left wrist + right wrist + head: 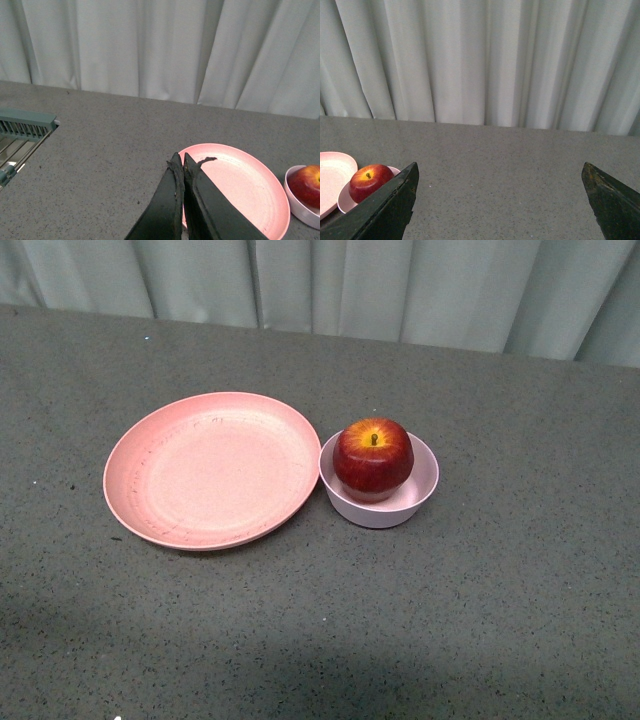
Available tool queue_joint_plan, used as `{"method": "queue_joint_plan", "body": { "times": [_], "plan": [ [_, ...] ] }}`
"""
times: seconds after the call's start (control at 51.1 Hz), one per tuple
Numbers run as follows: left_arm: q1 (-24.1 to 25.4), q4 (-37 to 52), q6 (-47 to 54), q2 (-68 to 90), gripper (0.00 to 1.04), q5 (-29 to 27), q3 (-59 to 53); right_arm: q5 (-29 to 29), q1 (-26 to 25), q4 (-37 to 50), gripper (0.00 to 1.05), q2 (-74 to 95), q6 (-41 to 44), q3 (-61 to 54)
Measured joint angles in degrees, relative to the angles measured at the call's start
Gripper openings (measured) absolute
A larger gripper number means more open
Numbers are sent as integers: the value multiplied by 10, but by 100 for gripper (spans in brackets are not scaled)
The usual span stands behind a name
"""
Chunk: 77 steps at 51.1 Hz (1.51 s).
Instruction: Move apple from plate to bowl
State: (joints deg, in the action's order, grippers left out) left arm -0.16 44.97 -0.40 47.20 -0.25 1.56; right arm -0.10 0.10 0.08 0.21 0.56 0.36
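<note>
The dark-red apple with a yellow patch round its stem sits in the small pale pink bowl, stem up. The wide pink plate lies just left of the bowl, touching it, with nothing on it. Neither gripper shows in the front view. In the left wrist view my left gripper is shut and empty, over the near edge of the plate; the apple and bowl are off to one side. In the right wrist view my right gripper is open wide and empty, well apart from the apple and bowl.
The grey speckled table runs back to a pale curtain. A teal-framed rack shows at the table's edge in the left wrist view.
</note>
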Motion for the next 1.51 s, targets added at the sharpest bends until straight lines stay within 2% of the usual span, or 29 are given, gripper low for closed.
{"method": "queue_joint_plan", "body": {
  "times": [0.43,1.232,1.31,1.349,1.389,1.506],
  "plan": [
    [0,-163,0,-182,4,1,-5,0,0,0,95,0,0,0],
    [0,-347,0,-371,4,1,-5,0,0,0,95,0,0,0],
    [0,-435,0,-439,4,2,-5,0,0,0,95,0,0,0],
    [0,-445,0,-460,4,2,-5,0,0,0,95,0,0,0],
    [0,-449,0,-469,5,2,-5,0,0,0,95,0,0,0],
    [0,-449,0,-469,23,2,-5,0,0,0,95,0,0,0]
  ]
}}
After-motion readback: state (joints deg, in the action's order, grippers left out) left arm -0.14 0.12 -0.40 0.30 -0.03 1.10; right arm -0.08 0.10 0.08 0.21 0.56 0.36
